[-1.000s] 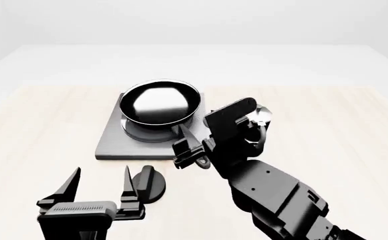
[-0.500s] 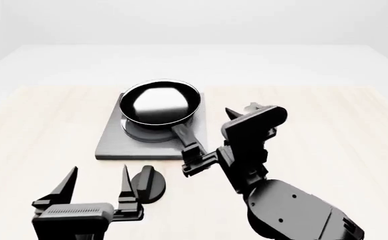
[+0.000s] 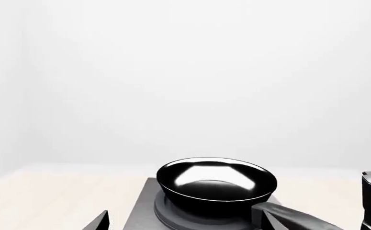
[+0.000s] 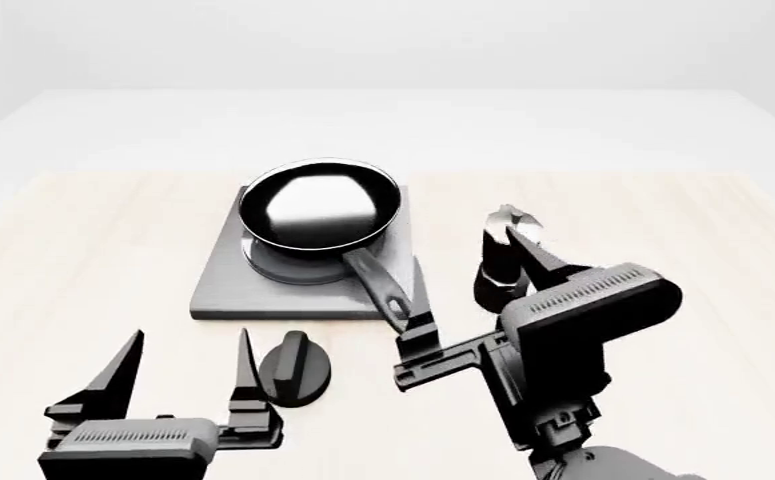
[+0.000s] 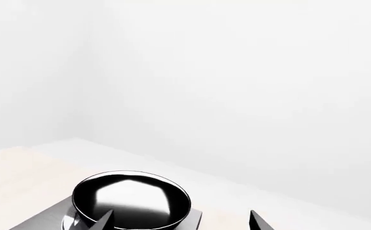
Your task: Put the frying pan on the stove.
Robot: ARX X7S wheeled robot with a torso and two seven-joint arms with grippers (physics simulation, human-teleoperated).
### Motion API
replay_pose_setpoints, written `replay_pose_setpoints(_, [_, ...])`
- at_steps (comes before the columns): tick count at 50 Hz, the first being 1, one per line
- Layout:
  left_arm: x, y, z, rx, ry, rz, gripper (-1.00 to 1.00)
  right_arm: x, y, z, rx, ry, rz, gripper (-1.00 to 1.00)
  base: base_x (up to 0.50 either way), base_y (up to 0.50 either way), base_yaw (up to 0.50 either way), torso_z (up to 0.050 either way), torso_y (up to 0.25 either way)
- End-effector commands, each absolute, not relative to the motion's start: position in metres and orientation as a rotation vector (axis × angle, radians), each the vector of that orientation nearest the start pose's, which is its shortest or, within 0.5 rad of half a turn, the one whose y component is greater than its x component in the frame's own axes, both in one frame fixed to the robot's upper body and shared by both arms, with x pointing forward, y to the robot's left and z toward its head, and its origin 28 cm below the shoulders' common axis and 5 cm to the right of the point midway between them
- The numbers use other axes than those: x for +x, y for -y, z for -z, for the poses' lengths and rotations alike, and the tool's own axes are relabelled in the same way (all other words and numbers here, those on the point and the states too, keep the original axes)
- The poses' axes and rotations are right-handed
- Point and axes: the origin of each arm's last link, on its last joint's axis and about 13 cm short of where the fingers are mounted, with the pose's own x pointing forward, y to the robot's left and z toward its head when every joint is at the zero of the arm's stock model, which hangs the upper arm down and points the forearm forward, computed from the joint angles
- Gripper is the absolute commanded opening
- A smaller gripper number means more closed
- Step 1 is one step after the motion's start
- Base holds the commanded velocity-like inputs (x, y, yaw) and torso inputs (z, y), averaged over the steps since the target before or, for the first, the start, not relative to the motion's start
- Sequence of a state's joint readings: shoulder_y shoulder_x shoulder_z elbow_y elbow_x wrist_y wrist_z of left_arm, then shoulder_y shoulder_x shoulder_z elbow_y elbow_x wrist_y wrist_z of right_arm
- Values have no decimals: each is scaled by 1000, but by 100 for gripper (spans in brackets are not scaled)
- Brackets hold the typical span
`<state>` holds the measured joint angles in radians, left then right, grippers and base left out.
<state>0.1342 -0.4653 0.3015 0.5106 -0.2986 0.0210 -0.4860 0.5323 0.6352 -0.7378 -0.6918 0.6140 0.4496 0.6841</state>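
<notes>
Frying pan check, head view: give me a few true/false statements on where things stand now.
1. The frying pan sits on the stove. True.
2. The right gripper is shut on the pan handle. False: its fingers are open and clear of it.
3. The moka pot stands on the stove. False: it stands on the table beside it.
4. The left gripper is open and empty. True.
5. The knob lies near the left gripper. True.

Glossy black frying pan [image 4: 318, 205], matt grey metal stove [image 4: 220, 282]
</notes>
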Motion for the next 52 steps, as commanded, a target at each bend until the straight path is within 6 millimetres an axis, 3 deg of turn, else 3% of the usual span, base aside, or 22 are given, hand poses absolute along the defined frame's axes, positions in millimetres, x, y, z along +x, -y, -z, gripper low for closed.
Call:
replay_pose_setpoints(1, [160, -218, -93, -2, 276, -14, 100, 180, 74, -170, -142, 319, -244, 100, 0, 0, 0, 0, 0])
replay_pose_setpoints(13, [148, -218, -105, 23, 328, -5, 100, 148, 78, -181, -132, 395, -230, 100, 0, 0, 0, 0, 0])
replay_pose_setpoints(33, [125, -219, -124, 33, 407, 22, 100, 117, 87, -188, -147, 484, -186, 100, 0, 0, 0, 0, 0])
replay_pose_setpoints(52, [110, -219, -136, 25, 458, 33, 100, 104, 105, -182, -120, 534, -150, 100, 0, 0, 0, 0, 0])
